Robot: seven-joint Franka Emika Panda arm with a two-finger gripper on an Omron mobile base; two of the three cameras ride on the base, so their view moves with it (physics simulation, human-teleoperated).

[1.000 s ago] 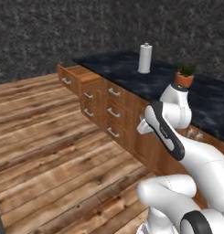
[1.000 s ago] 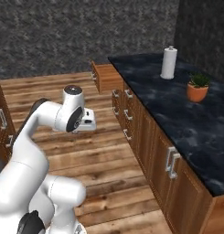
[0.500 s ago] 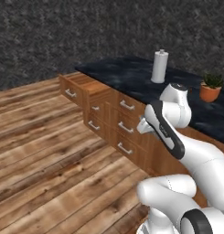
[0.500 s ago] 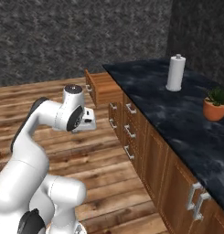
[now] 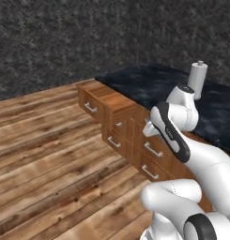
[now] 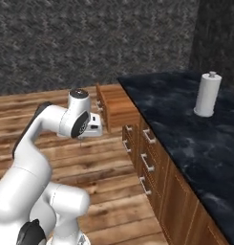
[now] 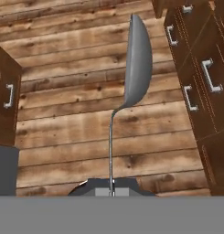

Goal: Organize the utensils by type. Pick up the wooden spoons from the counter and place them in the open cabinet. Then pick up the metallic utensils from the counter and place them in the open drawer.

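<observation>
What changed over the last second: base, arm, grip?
The base drove on: both base views shifted, so the open drawer and paper towel roll sit elsewhere in frame and the potted plant left view. The arm's pose looks unchanged. The gripper stays shut on the metal spoon, above the wood floor.

I see a smooth silver-grey metal spoon point(image 7: 137, 59) over knotty wooden floor planks point(image 7: 72, 128); lower right, a glossy black veined counter point(image 6: 185, 119) tops orange-brown wood drawers point(image 6: 152, 162)
</observation>
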